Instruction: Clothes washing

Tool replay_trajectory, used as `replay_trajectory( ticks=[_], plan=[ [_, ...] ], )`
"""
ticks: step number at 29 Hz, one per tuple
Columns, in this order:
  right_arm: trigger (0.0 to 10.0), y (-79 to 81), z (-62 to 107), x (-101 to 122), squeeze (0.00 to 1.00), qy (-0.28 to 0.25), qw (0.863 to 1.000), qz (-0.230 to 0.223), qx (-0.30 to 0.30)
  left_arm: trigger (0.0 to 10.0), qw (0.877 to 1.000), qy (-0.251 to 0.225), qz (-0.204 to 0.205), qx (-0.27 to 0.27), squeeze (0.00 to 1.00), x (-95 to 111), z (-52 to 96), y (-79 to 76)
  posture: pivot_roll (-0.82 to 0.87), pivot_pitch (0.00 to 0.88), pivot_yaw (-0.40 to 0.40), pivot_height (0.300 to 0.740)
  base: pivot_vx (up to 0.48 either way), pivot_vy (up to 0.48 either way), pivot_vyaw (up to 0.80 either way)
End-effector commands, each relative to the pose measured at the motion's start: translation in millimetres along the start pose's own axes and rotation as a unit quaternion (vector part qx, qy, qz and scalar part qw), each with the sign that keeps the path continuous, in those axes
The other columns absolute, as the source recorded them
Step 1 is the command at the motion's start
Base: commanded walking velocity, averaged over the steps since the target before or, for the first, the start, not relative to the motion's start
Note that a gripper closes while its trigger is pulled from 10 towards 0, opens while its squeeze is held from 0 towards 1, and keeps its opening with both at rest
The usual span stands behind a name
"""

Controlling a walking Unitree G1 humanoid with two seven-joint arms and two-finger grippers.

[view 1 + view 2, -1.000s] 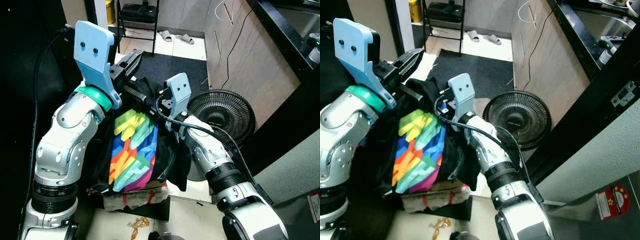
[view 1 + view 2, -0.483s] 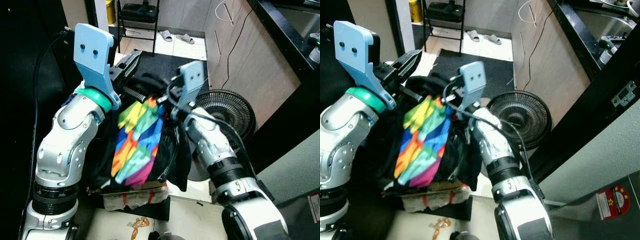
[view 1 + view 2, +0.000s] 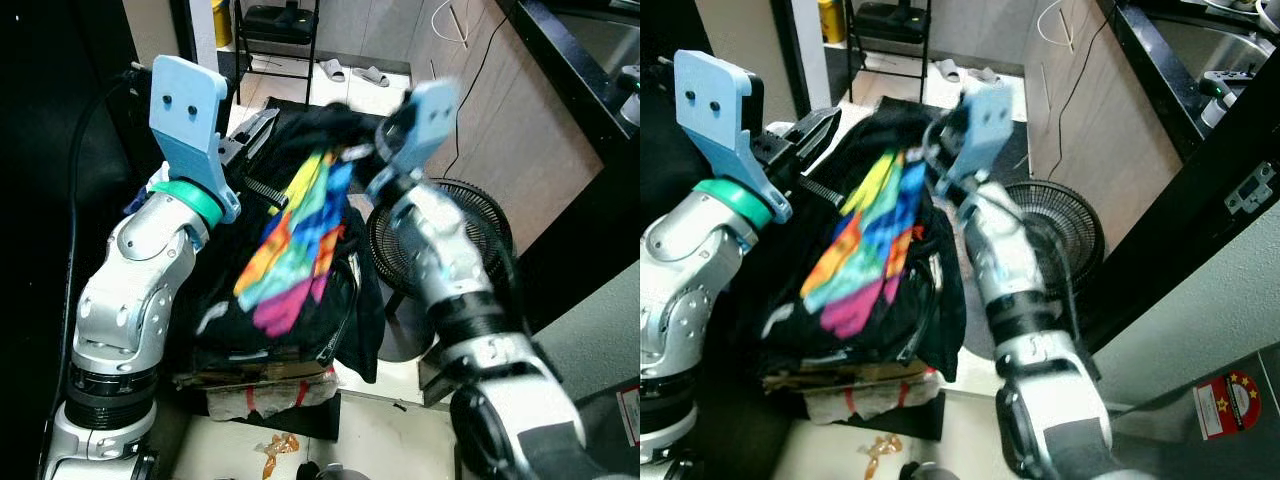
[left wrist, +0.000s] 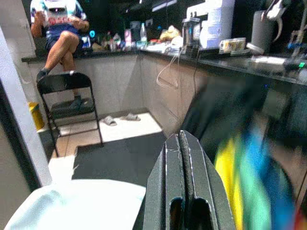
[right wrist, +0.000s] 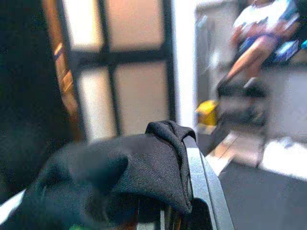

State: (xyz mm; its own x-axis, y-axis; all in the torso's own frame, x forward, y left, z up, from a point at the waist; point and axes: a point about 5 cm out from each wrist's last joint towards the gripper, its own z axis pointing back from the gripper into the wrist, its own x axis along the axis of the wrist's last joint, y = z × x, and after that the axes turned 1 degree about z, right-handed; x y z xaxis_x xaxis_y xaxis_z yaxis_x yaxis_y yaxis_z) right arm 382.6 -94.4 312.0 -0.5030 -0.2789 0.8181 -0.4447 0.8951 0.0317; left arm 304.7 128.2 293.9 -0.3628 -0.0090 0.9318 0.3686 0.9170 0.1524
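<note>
Lifted higher than a second ago, the right gripper [image 5: 184, 191] pinched the black garment with the rainbow print [image 3: 300, 240] at upper centre, cloth trailing down-left toward the pile, beside the left gripper [image 4: 181, 191], fingers pressed together.

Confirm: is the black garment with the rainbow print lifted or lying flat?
Lifted: the right gripper pinches the black garment with the rainbow print, which hangs stretched over the pile.
</note>
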Motion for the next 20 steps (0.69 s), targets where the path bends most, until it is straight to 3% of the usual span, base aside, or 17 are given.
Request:
replay_trajectory(
  ticks=[1, 2, 4, 7, 8, 9, 11, 13, 14, 16, 19, 20],
  plan=[
    [10.0, -14.0, -7.5, 43, 0.0, -0.087, 0.994, 0.045, -0.037, 10.0, 1.0, 0.018, -0.004, 0.005, 0.0, -9, 3.0, 0.5, 0.04, 0.062, -0.042, 0.74, 0.0, 0.0, 0.0],
    [10.0, -14.0, -7.5, 43, 0.0, -0.087, 0.994, 0.045, -0.037, 10.0, 1.0, 0.018, -0.004, 0.005, 0.0, -9, 3.0, 0.5, 0.04, 0.062, -0.042, 0.74, 0.0, 0.0, 0.0],
    [10.0, -24.2, -7.8, 76, 0.0, -0.145, 0.982, 0.1, -0.062, 10.0, 1.0, 0.023, -0.004, 0.014, 0.0, -12, 6.5, 2.7, 0.05, 0.061, -0.04, 0.74, 0.0, 0.0, 0.0],
    [10.0, -29.4, -5.3, 91, 0.0, -0.171, 0.974, 0.125, -0.075, 10.0, 1.0, 0.023, -0.002, 0.02, 0.0, -12, 8.1, 4.2, 0.05, 0.061, -0.04, 0.74, 0.0, 0.0, 0.0],
    [10.0, -37.4, 0.7, 107, 0.0, -0.198, 0.961, 0.164, -0.101, 10.0, 0.999, 0.021, 0.002, 0.029, 0.0, -10, 9.6, 7.0, 0.04, 0.06, -0.036, 0.74, 0.0, 0.0, 0.0],
    [10.0, -37.4, 0.7, 107, 0.0, -0.198, 0.961, 0.164, -0.101, 10.0, 0.999, 0.021, 0.002, 0.029, 0.0, -10, 9.6, 7.0, 0.04, 0.06, -0.036, 0.74, 0.0, 0.0, 0.0],
    [10.0, -52.8, 17.3, 133, 0.0, -0.241, 0.924, 0.255, -0.153, 10.0, 0.999, 0.014, 0.011, 0.04, 0.0, -5, 11.1, 13.8, 0.05, 0.054, -0.028, 0.74, 0.0, 0.0, 0.0],
    [10.0, -59.4, 28.1, 142, 0.0, -0.253, 0.904, 0.295, -0.179, 10.0, 0.999, 0.01, 0.013, 0.045, 0.0, -2, 11.2, 18.8, 0.04, 0.047, -0.019, 0.74, 0.0, 0.0, 0.0],
    [10.0, -59.4, 28.1, 142, 0.0, -0.253, 0.904, 0.295, -0.179, 10.0, 0.999, 0.01, 0.013, 0.045, 0.0, -2, 11.2, 18.8, 0.04, 0.047, -0.019, 0.74, 0.0, 0.0, 0.0],
    [10.0, -61.5, 33.6, 119, 0.0, -0.2, 0.921, 0.292, -0.164, 10.0, 0.999, 0.012, 0.013, 0.047, 0.0, -2, 10.8, 21.4, 0.04, 0.044, -0.015, 0.74, 0.0, 0.0, 0.0],
    [10.0, -54.6, 48.4, 56, 0.0, -0.091, 0.951, 0.254, -0.151, 10.0, 0.999, 0.015, 0.011, 0.05, 0.0, -3, 9.0, 20.8, 0.04, 0.047, -0.013, 0.74, 0.0, 0.0, 0.0],
    [10.0, -54.6, 48.4, 56, 0.0, -0.091, 0.951, 0.254, -0.151, 10.0, 0.999, 0.015, 0.011, 0.05, 0.0, -3, 9.0, 20.8, 0.04, 0.047, -0.013, 0.74, 0.0, 0.0, 0.0]
  ],
)
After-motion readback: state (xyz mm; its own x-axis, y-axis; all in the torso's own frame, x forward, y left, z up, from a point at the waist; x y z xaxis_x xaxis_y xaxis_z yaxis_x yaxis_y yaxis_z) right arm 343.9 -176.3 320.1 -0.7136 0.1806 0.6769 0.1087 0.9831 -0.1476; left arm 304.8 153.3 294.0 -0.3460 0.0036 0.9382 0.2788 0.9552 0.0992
